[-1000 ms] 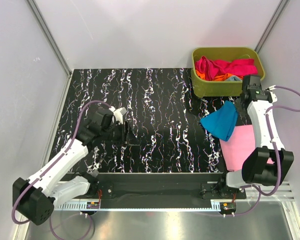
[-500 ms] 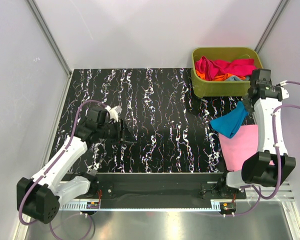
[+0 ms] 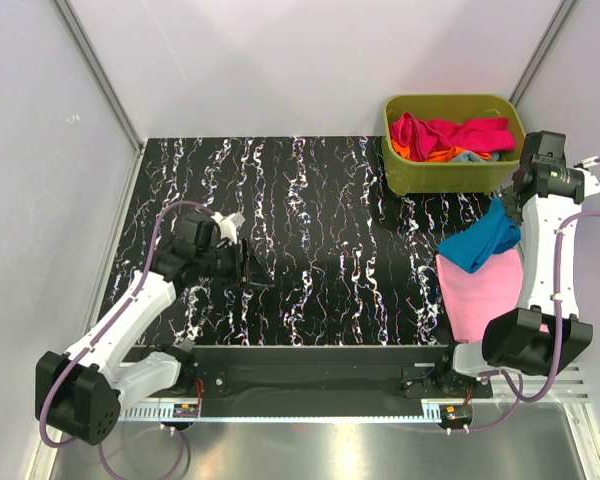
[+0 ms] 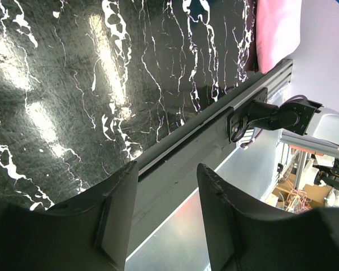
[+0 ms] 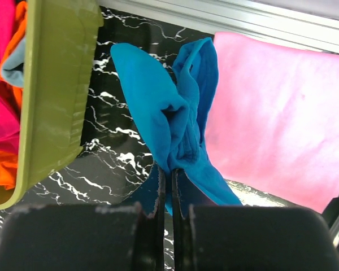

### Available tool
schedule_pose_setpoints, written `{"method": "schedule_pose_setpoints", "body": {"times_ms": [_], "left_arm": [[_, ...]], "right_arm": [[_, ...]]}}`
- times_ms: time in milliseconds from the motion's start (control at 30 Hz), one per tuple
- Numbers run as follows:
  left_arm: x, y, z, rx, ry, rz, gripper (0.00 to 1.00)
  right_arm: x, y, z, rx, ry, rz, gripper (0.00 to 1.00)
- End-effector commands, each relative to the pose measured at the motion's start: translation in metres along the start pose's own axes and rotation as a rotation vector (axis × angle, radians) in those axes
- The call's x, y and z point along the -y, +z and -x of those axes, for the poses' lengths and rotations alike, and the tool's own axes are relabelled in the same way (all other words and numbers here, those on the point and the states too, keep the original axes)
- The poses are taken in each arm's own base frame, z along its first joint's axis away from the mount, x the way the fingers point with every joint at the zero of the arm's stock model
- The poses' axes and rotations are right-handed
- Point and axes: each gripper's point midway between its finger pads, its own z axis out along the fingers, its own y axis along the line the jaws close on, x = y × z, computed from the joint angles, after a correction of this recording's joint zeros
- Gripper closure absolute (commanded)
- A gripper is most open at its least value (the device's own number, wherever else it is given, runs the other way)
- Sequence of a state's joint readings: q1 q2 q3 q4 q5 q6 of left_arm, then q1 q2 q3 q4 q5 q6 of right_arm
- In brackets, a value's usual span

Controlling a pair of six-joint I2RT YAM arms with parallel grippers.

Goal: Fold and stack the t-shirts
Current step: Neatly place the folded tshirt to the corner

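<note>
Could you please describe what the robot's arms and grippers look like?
The left arm and right arm have white shells and black joints. A purple cable loops along each. The left gripper and right gripper have matte black fingers.

1. You are looking down on a black tabletop (image 3: 310,230) veined with white marble streaks.
2. A plain, pale lilac back wall (image 3: 300,60) rises behind it, with a left wall (image 3: 40,200) and a right wall (image 3: 590,120) of the same kind.
3. Slanting metal posts mark the two back corners, one on your left (image 3: 95,70) and one on your right (image 3: 540,45).
4. A black rail (image 3: 310,355) runs along the near edge of the tabletop.
5. Below the rail lies a brushed metal surface (image 3: 330,450), catching soft glare.
6. From the left wrist camera you see bright patches of light (image 4: 107,62) on the glossy tabletop.
</note>
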State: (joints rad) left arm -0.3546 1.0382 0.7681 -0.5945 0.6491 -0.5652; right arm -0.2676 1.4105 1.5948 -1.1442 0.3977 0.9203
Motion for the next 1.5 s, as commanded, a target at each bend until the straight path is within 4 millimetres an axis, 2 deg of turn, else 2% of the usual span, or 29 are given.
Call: {"method": "schedule_pose_setpoints", "body": {"times_ms": [0,67,267,400,667,867,1133,1467], "left_arm": [[0.005,0.002,0.002,-0.003,0.015,-0.047,0.49],[0.006,0.003,0.002,-0.01,0.015,-0.054,0.49],[0.005,0.005,0.001,-0.022,0.009,-0.056,0.49],[0.006,0.005,0.003,-0.018,0.011,-0.059,0.5],[0.003,0.007,0.0,-0.028,0.007,-0.058,0.49],[0.003,0.008,-0.002,-0.038,0.0,-0.063,0.49],[0.002,0.01,-0.001,-0.047,-0.005,-0.065,0.49],[0.001,0.01,-0.002,-0.046,-0.004,-0.063,0.49]], "right_arm": [[0.006,-0.011,0.008,0.018,0.02,0.024,1.0],[0.01,-0.01,0.007,0.01,0.029,0.021,1.0],[0.001,-0.014,-0.007,-0.072,0.061,0.075,1.0],[0.006,-0.015,-0.007,-0.081,0.072,0.069,1.0],[0.041,-0.003,-0.015,-0.087,0.069,-0.007,1.0],[0.069,-0.006,-0.013,-0.085,0.071,-0.057,1.0],[0.082,-0.012,-0.014,-0.114,0.058,-0.054,1.0],[0.101,-0.002,-0.023,-0.161,0.049,-0.095,1.0]]}}
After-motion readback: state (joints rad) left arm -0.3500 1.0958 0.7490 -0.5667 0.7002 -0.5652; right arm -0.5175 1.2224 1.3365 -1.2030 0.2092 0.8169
